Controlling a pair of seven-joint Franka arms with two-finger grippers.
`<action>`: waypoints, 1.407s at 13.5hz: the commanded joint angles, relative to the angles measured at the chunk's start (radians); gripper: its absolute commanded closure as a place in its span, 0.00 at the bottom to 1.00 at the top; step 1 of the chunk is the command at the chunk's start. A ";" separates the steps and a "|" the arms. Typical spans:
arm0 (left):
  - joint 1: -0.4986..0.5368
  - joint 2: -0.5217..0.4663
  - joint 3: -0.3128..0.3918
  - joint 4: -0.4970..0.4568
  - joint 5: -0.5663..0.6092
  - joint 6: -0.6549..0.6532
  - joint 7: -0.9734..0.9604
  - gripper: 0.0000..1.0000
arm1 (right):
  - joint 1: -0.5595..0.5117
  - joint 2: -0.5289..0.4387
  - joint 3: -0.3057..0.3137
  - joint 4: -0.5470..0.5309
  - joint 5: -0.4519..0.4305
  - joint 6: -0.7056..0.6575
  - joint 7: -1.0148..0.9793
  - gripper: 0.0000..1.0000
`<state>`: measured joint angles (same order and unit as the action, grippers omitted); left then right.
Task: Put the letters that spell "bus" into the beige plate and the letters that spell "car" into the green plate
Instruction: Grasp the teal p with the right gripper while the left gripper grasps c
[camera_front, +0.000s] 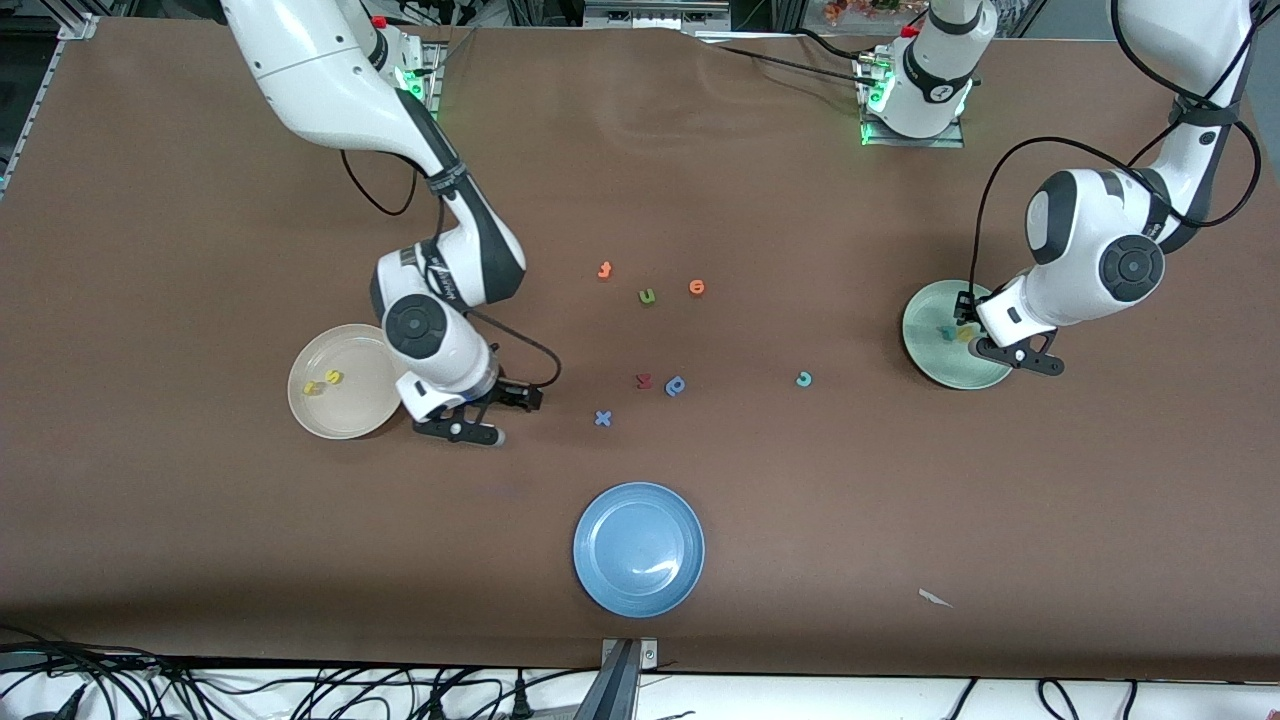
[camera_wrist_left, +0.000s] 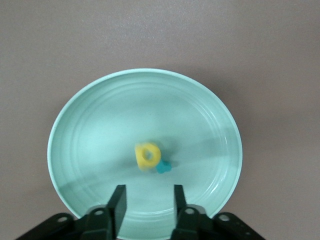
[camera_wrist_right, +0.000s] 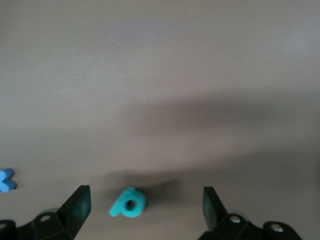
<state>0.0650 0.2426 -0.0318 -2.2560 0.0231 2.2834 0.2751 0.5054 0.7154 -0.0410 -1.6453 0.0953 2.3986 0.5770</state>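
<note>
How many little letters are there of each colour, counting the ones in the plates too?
Yellow letters: 3
Teal letters: 3
Orange letters: 2
Blue letters: 2
Green letter: 1
Red letter: 1
Total: 12

Even overhead light leaves soft shadows on the matte brown table (camera_front: 200, 550) and white glare on the glossy round blue plate (camera_front: 610, 590), while both wrist views are blurred.
</note>
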 joint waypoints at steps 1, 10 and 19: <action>-0.005 -0.008 0.001 -0.007 -0.021 0.004 -0.016 0.16 | 0.019 0.036 0.001 0.025 0.017 0.030 0.036 0.01; -0.132 0.078 -0.014 0.055 -0.221 0.123 -0.039 0.13 | 0.039 0.056 0.001 0.015 0.000 0.028 0.060 0.35; -0.384 0.231 -0.048 0.191 -0.246 0.295 -0.269 0.13 | 0.039 0.055 0.001 0.006 0.000 0.022 0.052 0.74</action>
<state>-0.2903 0.4281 -0.0899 -2.1260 -0.2091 2.5650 0.0100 0.5429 0.7509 -0.0406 -1.6411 0.0947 2.4208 0.6267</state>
